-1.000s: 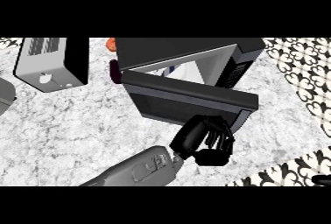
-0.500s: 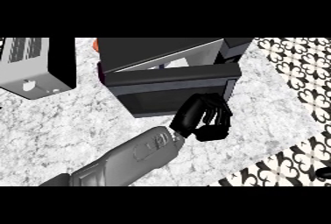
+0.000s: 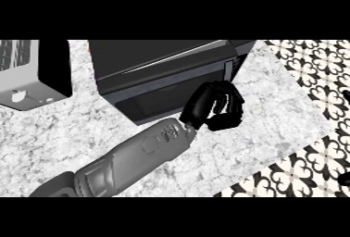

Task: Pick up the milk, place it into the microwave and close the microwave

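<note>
The black microwave stands at the back of the marble counter. Its dark door lies almost flush against the body, but a thin gap still shows along its top edge. My left hand is at the door's right end, near the control strip. Its fingers are curled and rest against the door front, holding nothing. The grey forearm comes in from the lower left. The milk shows nowhere; the microwave's inside is hidden. A bit of my right hand shows at the right edge.
A silver and black toaster stands to the left of the microwave. The counter's edge runs diagonally down the right side, with black-and-white patterned tiles beyond it. Bare marble lies in front of the toaster.
The microwave door has swung from partly open to nearly against the body, with my left hand following its free end. The inside that showed earlier is now covered.
</note>
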Controlling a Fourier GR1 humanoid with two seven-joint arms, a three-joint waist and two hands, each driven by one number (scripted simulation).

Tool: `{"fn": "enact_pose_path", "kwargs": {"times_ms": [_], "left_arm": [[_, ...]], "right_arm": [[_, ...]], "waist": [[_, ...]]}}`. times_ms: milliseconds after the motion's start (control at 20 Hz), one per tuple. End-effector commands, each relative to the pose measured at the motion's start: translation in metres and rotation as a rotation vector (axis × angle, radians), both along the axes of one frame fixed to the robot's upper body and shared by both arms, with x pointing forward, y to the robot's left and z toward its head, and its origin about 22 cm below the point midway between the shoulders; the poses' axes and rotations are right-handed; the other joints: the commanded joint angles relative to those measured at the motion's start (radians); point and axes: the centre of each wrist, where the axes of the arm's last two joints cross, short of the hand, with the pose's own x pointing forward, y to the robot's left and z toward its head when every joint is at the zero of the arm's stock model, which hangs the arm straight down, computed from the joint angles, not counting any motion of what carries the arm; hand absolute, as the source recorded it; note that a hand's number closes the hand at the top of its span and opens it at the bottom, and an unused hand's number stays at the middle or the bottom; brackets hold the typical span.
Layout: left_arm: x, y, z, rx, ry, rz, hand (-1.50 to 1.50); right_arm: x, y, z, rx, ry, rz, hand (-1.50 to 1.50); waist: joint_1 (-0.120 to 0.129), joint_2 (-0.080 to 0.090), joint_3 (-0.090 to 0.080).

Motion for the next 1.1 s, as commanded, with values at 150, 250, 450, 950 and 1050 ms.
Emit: {"fn": "enact_pose_path", "kwargs": {"times_ms": [150, 250, 450, 950, 1050], "left_arm": [[0.01, -0.02, 0.033, -0.034, -0.058, -0.018, 1.5], [0.012, -0.021, 0.036, -0.035, -0.063, -0.015, 1.5], [0.016, -0.022, 0.039, -0.034, -0.062, -0.011, 1.5], [0.022, -0.021, 0.041, -0.051, -0.04, 0.031, 1.5], [0.022, -0.022, 0.042, -0.048, -0.038, 0.04, 1.5]], "right_arm": [[0.01, 0.009, 0.015, -0.015, -0.008, 0.171, -1.5], [0.016, 0.016, 0.029, -0.05, -0.035, 0.225, -1.5], [0.024, 0.039, 0.053, -0.114, -0.087, 0.411, 1.5], [0.023, 0.075, 0.078, -0.179, -0.12, 0.583, 1.5], [0.021, 0.081, 0.076, -0.181, -0.112, 0.594, 1.5]], "waist": [[-0.036, 0.007, 0.003], [-0.036, 0.007, 0.002], [-0.039, 0.0, 0.003], [-0.073, 0.006, 0.004], [-0.083, 0.005, 0.006]]}}
